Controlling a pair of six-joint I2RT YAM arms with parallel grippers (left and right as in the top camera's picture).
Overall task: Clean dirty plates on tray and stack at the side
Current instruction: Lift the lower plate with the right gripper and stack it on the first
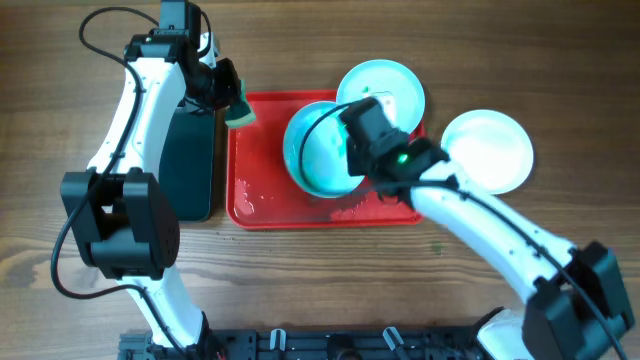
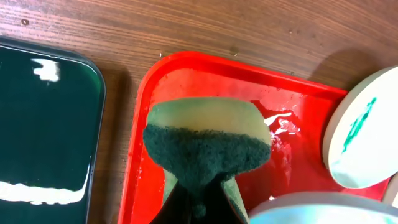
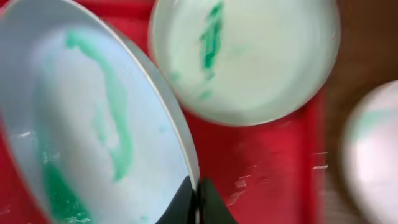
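My right gripper (image 1: 352,152) (image 3: 196,198) is shut on the rim of a light cyan plate (image 1: 318,150) (image 3: 93,137), held tilted over the red tray (image 1: 262,205) (image 3: 267,162); the plate has green smears. A second smeared plate (image 1: 392,88) (image 3: 249,56) lies at the tray's far right corner, seen also in the left wrist view (image 2: 360,134). A third plate (image 1: 490,148) (image 3: 373,155) lies on the table right of the tray. My left gripper (image 1: 232,100) (image 2: 202,199) is shut on a green-and-yellow sponge (image 1: 240,105) (image 2: 205,140) above the tray's far left corner (image 2: 155,93).
A dark green-black tray (image 1: 190,160) (image 2: 43,124) lies left of the red tray. The red tray's floor is wet. Bare wooden table (image 1: 560,60) lies around both trays.
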